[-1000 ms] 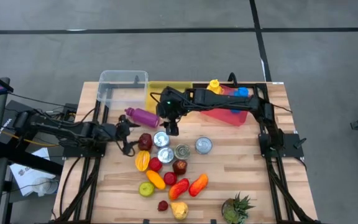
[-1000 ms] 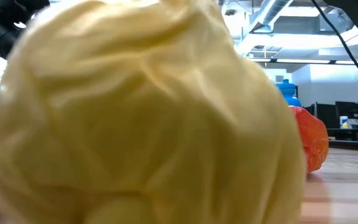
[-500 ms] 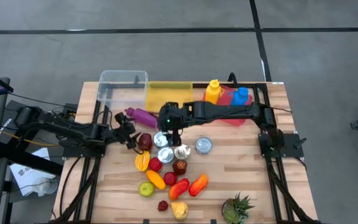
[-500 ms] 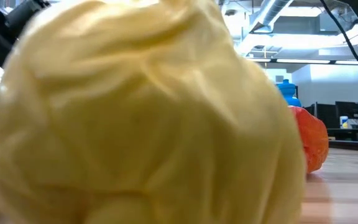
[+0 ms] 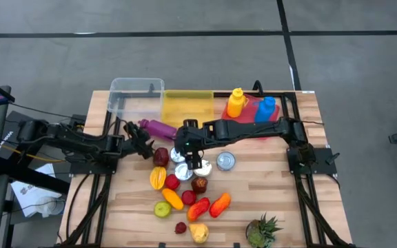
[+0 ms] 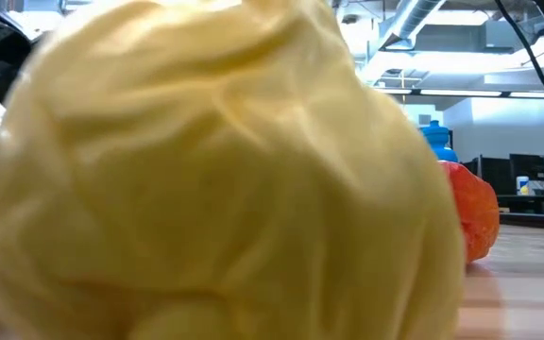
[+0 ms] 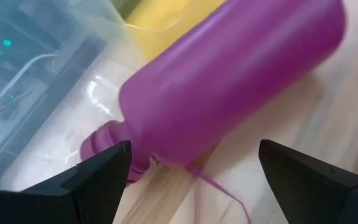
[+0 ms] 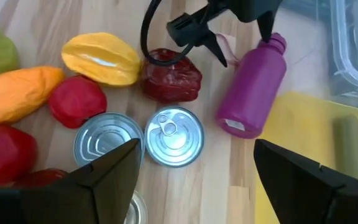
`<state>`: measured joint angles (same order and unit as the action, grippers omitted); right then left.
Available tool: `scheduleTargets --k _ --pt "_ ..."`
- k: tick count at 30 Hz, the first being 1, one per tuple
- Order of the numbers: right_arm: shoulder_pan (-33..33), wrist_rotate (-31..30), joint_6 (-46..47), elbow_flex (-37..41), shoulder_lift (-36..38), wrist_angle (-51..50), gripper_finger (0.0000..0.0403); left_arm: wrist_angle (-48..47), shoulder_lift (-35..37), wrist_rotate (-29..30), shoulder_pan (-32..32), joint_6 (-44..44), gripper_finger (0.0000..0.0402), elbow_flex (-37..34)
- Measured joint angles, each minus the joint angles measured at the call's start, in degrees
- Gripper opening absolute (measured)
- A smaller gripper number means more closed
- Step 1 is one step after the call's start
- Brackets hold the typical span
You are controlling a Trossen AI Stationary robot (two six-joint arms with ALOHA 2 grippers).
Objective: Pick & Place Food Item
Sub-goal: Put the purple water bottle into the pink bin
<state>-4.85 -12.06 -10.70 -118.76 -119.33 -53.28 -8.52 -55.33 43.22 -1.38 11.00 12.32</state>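
Note:
Toy food lies in a heap at the table's middle and near side: a dark red piece (image 5: 160, 156) (image 8: 171, 78), a yellow starfruit (image 5: 157, 178) (image 8: 101, 57), red and orange pieces (image 5: 219, 204). Several silver cans (image 5: 225, 161) (image 8: 174, 135) stand among them. My right gripper (image 5: 193, 160) (image 8: 197, 180) hangs open above the cans, empty. A purple bottle (image 5: 158, 129) (image 7: 229, 81) lies on its side. My left gripper (image 5: 145, 142) (image 7: 191, 177) is open at the bottle's cap end (image 8: 277, 42), a finger on either side; no touch shows.
A clear bin (image 5: 136, 96), a yellow bin (image 5: 187, 105) and a red bin (image 5: 252, 128) line the far edge, with a yellow bottle (image 5: 236, 102) and a blue bottle (image 5: 266, 109) by the red one. A pineapple (image 5: 262, 231) sits near right. A pale yellow piece (image 6: 215, 170) fills the low view.
My right gripper has swung from beside the yellow bin toward the table's near edge and now hangs over the cans. My left gripper has tipped downward and crept toward the table's far edge, up to the purple bottle's cap end. Nothing on the table has moved.

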Motion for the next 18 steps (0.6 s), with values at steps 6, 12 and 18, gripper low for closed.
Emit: scheduleTargets --k 6,12,18 --pt "-0.04 -0.03 -0.06 0.0 0.0 -0.71 0.0301 4.41 0.02 -6.6 -3.38 -0.13 0.0346 0.0" --pt "-0.05 -0.01 -0.24 0.0 0.0 -1.06 0.0301 9.17 -1.49 -16.31 -8.14 -1.68 0.0333 0.0" --pt "-0.02 -0.02 -0.24 0.0 0.0 -2.07 0.0301 22.06 -6.72 -26.53 -9.43 -4.62 0.0319 0.0"
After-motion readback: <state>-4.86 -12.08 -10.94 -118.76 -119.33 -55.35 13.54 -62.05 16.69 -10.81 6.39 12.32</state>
